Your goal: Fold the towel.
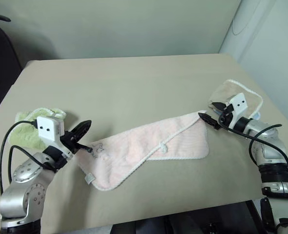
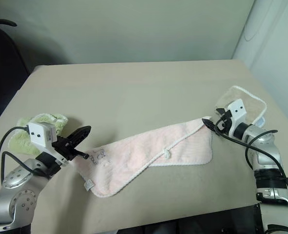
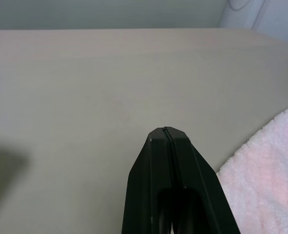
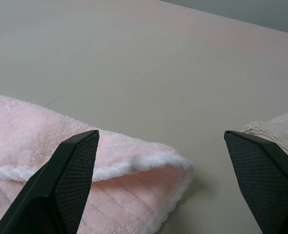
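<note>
The pale pink towel point(image 1: 153, 144) lies across the middle of the table point(image 1: 134, 78), folded over on a slant, with white trim and a small dark motif point(image 1: 99, 148) near its left corner. My left gripper point(image 1: 87, 124) is shut with nothing between its fingers, just left of that corner; the terry edge point(image 3: 265, 180) lies beside the fingers point(image 3: 165, 161). My right gripper point(image 1: 209, 113) stands open at the towel's right upper corner point(image 4: 153, 163), its fingertips spread either side of it and clear of the cloth.
A light green towel point(image 1: 34, 126) is bunched at the table's left edge behind my left arm. A tan towel point(image 1: 236, 95) with white edging lies at the right edge beside my right arm. A dark chair point(image 1: 0, 48) stands off the far left.
</note>
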Controlling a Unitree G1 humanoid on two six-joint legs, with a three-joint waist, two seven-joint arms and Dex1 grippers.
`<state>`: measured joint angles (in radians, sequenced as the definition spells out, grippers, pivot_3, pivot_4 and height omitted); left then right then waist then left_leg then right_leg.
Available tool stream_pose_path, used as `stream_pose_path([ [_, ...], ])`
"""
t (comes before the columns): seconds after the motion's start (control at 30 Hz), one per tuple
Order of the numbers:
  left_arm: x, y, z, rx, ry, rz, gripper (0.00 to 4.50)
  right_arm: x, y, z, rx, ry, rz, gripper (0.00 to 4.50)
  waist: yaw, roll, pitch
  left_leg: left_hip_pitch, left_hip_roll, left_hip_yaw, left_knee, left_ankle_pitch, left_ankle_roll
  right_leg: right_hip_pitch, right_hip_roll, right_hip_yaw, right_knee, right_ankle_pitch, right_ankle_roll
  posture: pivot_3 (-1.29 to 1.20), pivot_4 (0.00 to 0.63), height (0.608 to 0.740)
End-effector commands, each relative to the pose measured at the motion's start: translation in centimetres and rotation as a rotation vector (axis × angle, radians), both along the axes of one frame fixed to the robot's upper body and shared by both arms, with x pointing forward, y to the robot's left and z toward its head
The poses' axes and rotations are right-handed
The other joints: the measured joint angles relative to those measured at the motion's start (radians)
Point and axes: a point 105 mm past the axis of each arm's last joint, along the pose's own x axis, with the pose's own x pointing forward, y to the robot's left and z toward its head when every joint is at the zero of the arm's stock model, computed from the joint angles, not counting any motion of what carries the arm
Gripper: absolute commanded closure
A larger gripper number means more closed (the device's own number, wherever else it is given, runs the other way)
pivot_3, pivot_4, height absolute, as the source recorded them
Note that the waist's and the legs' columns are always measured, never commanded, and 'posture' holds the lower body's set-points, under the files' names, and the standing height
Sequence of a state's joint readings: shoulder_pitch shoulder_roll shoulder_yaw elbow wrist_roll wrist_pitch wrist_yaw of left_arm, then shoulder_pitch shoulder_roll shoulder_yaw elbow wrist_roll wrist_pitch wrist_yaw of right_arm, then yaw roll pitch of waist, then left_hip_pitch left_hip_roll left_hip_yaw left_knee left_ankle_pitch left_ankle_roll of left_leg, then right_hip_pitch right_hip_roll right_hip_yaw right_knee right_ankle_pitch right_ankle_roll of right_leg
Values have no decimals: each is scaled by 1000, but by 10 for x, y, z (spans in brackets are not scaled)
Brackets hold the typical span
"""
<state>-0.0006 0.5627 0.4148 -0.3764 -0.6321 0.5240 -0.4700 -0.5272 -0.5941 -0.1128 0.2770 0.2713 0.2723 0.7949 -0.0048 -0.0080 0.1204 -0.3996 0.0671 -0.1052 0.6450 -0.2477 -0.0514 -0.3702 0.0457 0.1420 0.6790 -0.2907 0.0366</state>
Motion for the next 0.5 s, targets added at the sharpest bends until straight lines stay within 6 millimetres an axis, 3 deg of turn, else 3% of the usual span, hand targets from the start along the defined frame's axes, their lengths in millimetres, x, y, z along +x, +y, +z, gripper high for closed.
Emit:
stream_pose_path([
  [0.03, 1, -7, 14, 13, -48, -32, 4500, -3, -7, 21, 13, -69, -8, 156, 0, 0, 0, 0, 0, 0, 0, 0, 0, 0, 0, 0, 0, 0, 0, 0, 150, 740],
  [0.5, 9, -13, 16, 29, -48, -60, 4500, -4, -16, 17, -8, -80, -54, 156, 0, 0, 0, 0, 0, 0, 0, 0, 0, 0, 0, 0, 0, 0, 0, 0, 150, 740],
])
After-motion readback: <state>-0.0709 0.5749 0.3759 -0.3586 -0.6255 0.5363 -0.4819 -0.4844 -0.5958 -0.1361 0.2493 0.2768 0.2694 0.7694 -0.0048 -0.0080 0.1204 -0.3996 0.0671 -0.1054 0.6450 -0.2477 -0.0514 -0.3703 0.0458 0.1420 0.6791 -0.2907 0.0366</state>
